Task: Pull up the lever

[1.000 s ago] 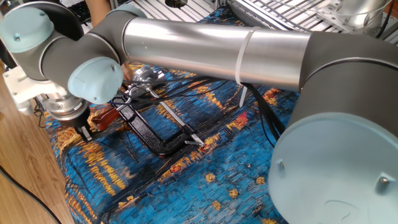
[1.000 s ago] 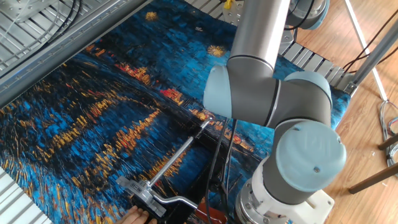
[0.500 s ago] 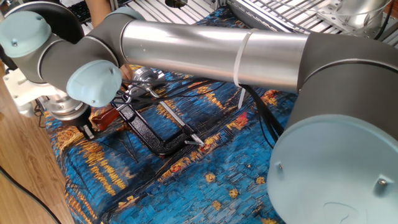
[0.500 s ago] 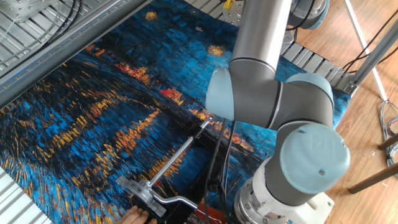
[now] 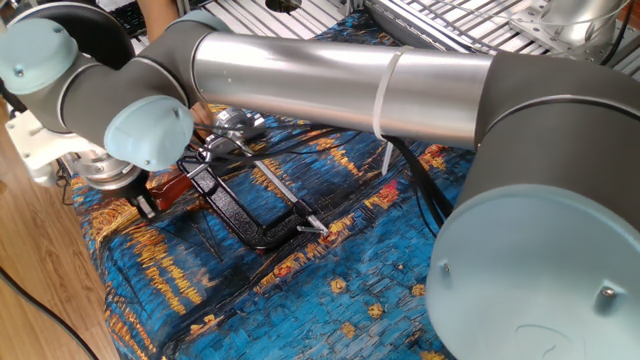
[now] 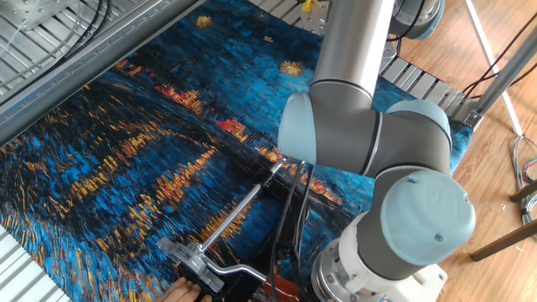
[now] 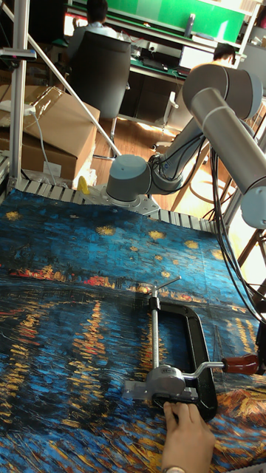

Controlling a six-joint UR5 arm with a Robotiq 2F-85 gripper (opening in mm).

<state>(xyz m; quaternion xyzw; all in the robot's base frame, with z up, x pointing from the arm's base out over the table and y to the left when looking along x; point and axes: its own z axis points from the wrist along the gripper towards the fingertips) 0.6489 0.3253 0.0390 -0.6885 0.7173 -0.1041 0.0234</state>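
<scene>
The lever (image 7: 241, 363), with its red sleeve, lies at the lower right of the tall view, sticking out from the black clamp (image 7: 193, 347). A person's hand (image 7: 188, 437) presses the clamp down, probably so it stays put. The gripper (image 5: 140, 203) sits right at the sleeve at the left of one fixed view, but I cannot tell if it is pinching it.

painted cloth (image 7: 66, 325) covers table | cardboard box (image 7: 52, 129) upper left | 2 seated people (image 7: 92, 22) at top

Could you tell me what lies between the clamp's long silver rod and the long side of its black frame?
Only the painted cloth. In the tall fixed view, the rod and the frame run side by side with nothing else in the gap.
</scene>
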